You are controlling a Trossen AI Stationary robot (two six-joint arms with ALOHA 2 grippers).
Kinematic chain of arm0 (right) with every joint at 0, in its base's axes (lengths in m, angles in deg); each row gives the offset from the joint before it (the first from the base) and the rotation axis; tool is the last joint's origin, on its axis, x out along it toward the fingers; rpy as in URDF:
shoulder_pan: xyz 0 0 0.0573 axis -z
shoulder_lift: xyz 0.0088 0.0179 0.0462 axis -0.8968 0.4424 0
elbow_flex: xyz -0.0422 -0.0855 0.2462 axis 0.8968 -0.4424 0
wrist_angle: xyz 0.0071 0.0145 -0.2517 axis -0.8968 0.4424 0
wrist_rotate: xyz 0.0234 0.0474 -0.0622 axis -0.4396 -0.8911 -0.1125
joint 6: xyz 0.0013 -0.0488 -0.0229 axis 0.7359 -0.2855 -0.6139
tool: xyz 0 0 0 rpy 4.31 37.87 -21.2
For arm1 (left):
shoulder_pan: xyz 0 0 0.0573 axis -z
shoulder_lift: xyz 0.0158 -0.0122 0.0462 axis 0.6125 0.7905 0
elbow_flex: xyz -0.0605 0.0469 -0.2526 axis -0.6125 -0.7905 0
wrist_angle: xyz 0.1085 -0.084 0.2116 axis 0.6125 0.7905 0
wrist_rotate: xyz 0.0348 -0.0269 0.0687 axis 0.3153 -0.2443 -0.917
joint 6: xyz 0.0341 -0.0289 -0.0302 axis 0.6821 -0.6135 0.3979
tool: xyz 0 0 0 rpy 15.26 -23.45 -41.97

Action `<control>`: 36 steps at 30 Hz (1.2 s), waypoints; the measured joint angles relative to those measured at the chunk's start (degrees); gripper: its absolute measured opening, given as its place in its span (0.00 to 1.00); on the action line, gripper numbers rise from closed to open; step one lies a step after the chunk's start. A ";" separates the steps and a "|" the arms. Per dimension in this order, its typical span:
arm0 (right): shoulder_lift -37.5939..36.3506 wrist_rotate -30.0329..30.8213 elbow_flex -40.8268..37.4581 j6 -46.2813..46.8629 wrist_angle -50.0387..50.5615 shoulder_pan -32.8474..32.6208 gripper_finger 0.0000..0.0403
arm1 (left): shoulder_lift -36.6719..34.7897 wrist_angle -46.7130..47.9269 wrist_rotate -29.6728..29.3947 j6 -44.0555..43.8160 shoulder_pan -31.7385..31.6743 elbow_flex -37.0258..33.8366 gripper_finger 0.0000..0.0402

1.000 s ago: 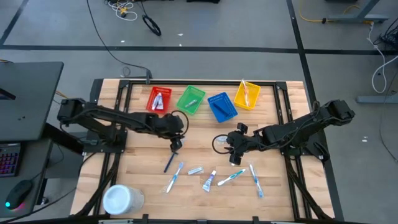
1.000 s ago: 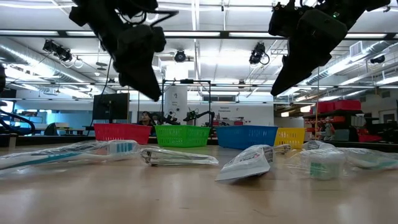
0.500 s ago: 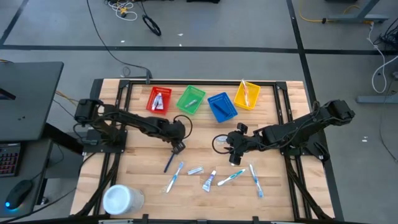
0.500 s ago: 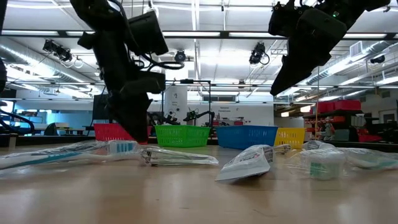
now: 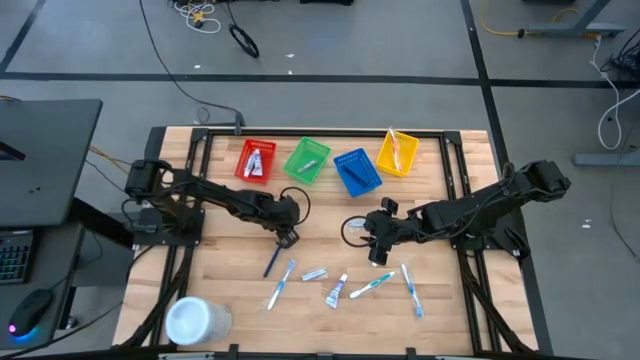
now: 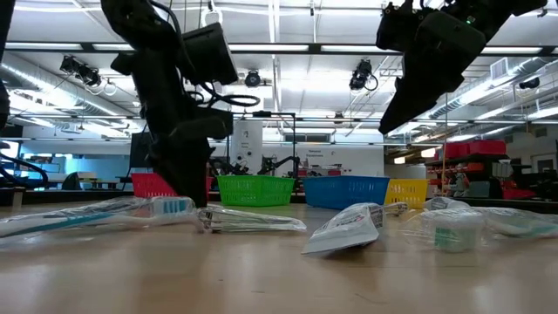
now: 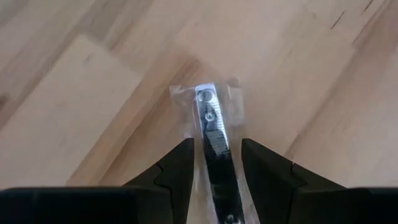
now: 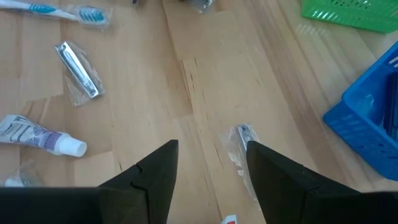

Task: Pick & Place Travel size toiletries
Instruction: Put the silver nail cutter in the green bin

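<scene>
Silver, the wrapped nail clipper lies flat on the worktop [image 5: 230,310] toward its left edge, its long axis running straight between the narrowly parted fingers of the left pincer [image 7: 214,163], while the right pincer [image 8: 208,163] waits open near the middle.

Far along the pale wooden table [image 5: 220,290] stand a red basket [image 5: 256,160], green basket [image 5: 306,160], blue basket [image 5: 356,171] and yellow basket [image 5: 396,153]. Nearer lie blue-and-white toothbrushes [image 5: 280,285], a white tube [image 5: 336,291] and a dark razor [image 5: 271,262].
</scene>
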 joint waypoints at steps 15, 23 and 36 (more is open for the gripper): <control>0.00 0.02 -0.02 -0.02 -0.04 0.00 0.50 | 0.92 0.48 -0.49 1.07 0.00 0.04 0.15; 0.00 0.01 -0.02 -0.02 -0.10 0.00 0.50 | 0.82 0.66 -1.13 4.66 -0.91 5.53 0.17; 0.00 0.02 -0.02 -0.17 -0.10 -0.02 0.50 | 0.97 2.12 -4.45 19.83 -15.99 21.84 0.16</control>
